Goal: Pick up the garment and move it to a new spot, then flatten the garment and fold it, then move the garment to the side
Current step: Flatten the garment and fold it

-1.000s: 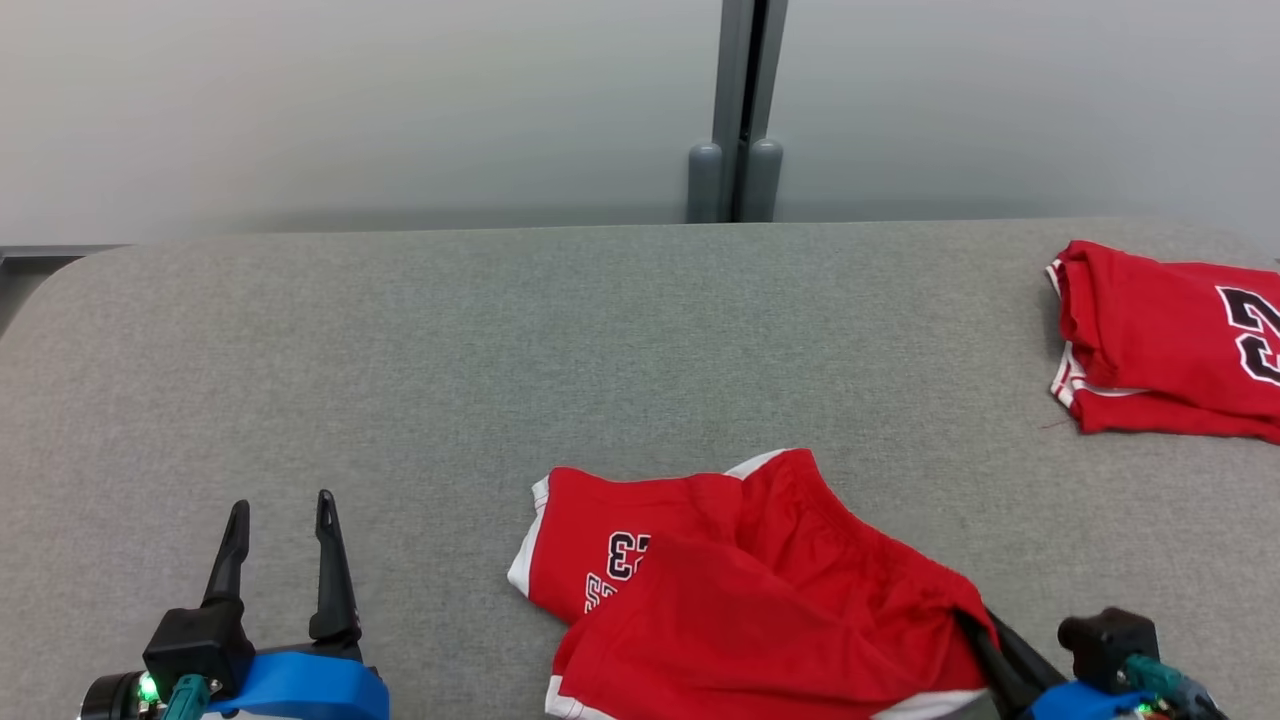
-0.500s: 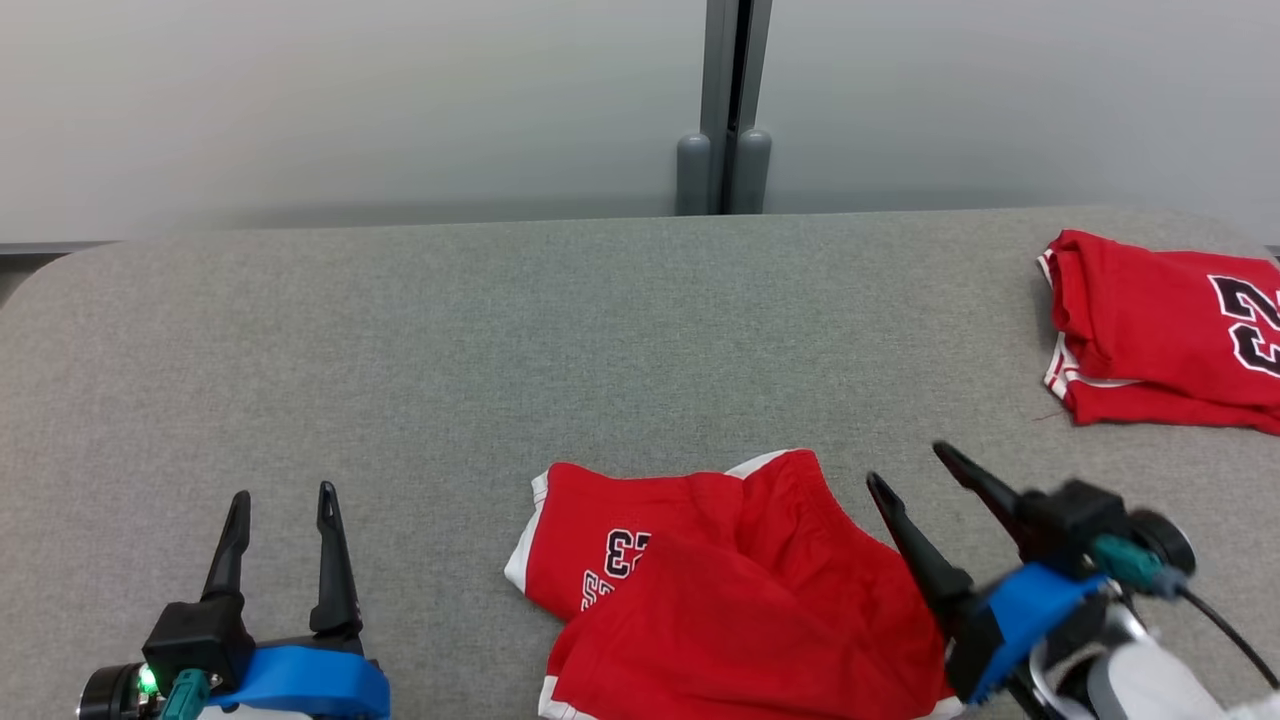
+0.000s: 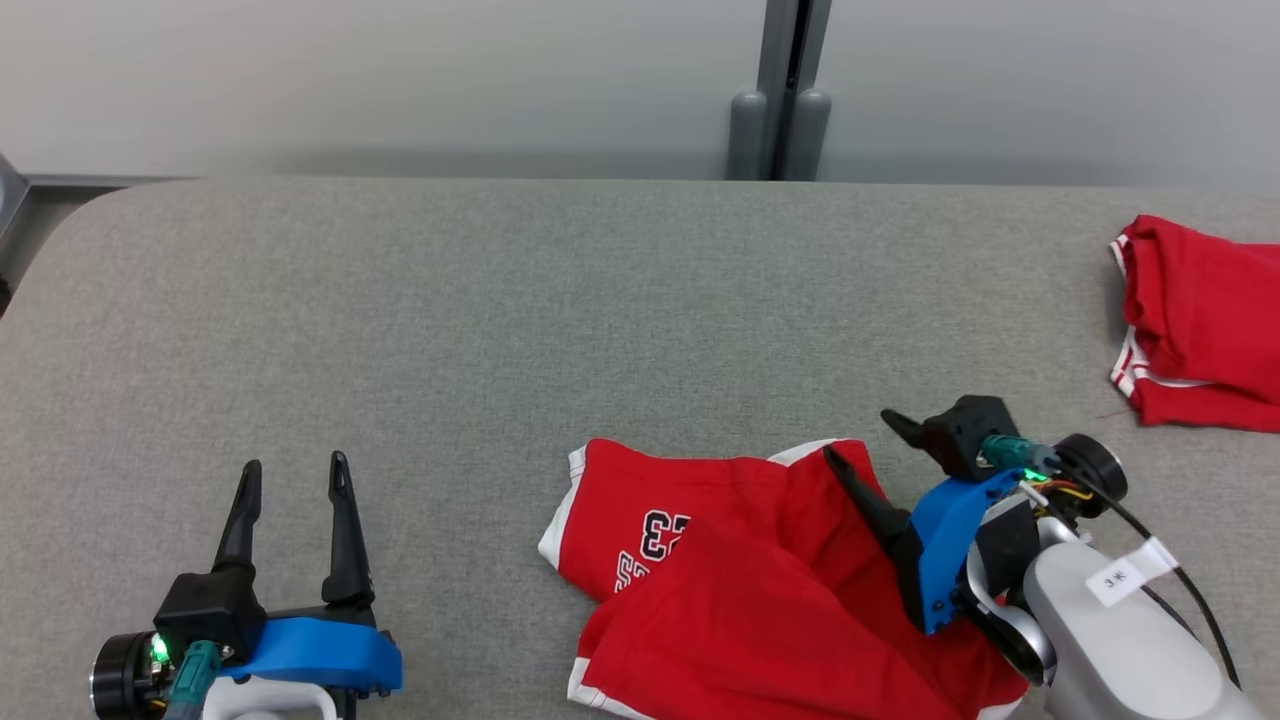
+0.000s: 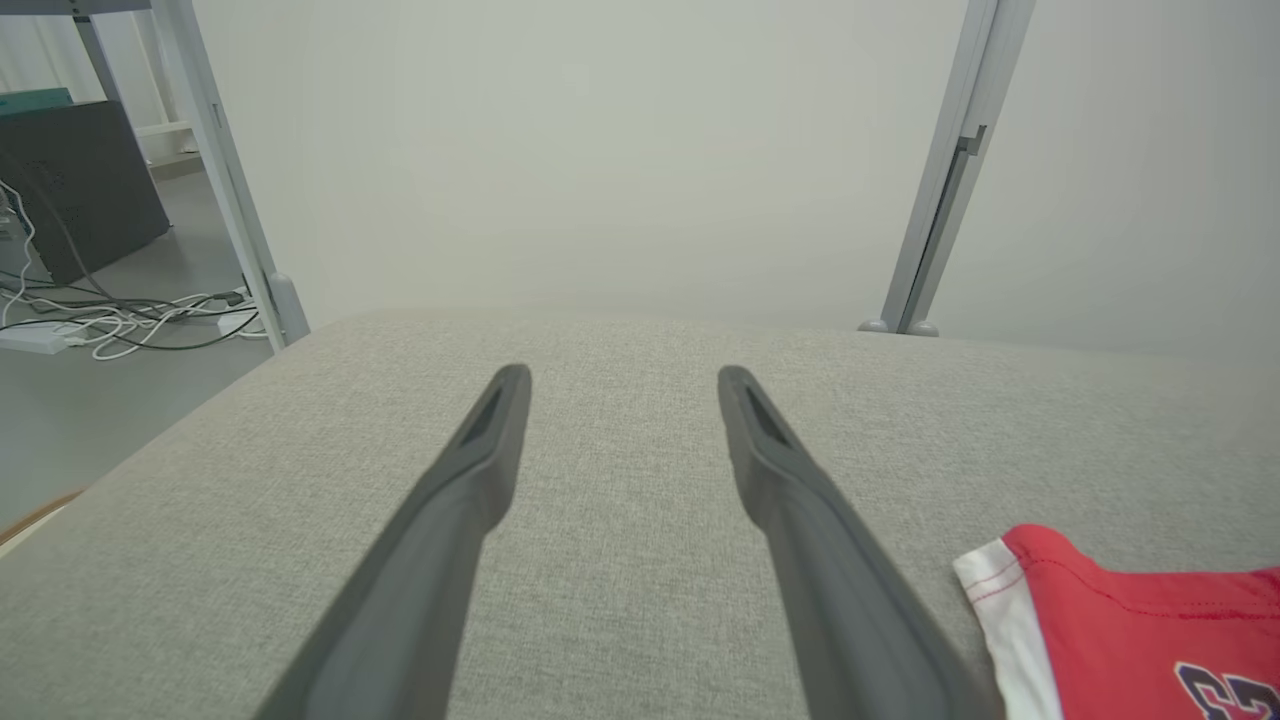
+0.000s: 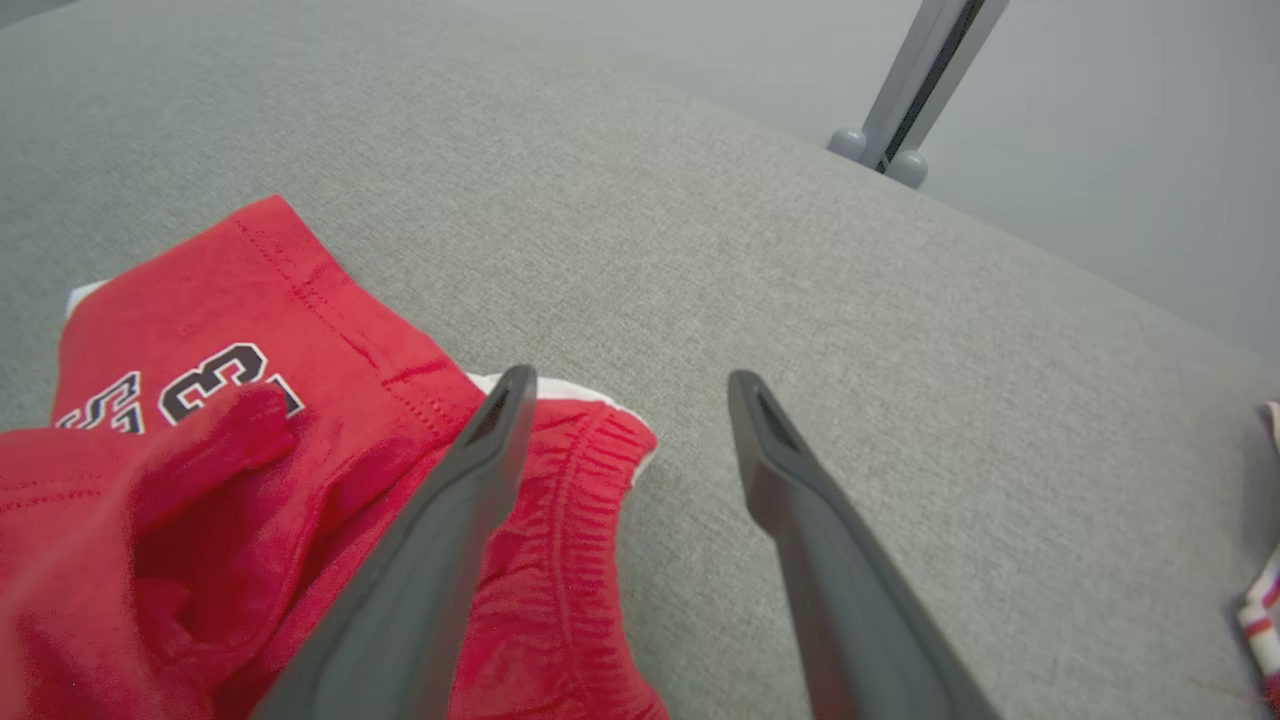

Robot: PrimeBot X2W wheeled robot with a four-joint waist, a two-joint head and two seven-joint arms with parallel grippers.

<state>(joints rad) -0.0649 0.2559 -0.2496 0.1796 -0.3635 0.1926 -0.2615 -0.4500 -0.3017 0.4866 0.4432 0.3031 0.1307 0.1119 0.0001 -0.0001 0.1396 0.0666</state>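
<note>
Right gripper (image 3: 857, 435) stands open and holds nothing. It is poised over the shorts (image 3: 740, 600) at the waistband (image 5: 590, 480), the part of them lying farthest in from the table's near edge. In the right wrist view one jaw stands over the red cloth and the other over bare table (image 3: 500, 300); we cannot tell whether either touches. Left gripper (image 3: 295, 461) is likewise open and empty, above the table's near left part and well apart from the shorts. The shorts lie bunched on the table at its near edge, right of its middle, with cloth folded over itself. We judge the step in hand to be a grasp at the waistband, ahead of lifting or spreading; the frames do not settle which. The next move calls for lowering the right gripper until the waistband edge sits between the jaws, then closing on it without gathering the layer beneath. Edges: the shorts run close to the table's near edge, so we advise drawing them toward the table's far side, never nearer. Open room: the table's middle, left and far parts are bare and give ample space for spreading. A folded garment (image 3: 1200, 320) occupies the table's far right part; we keep the path well apart from it.
</note>
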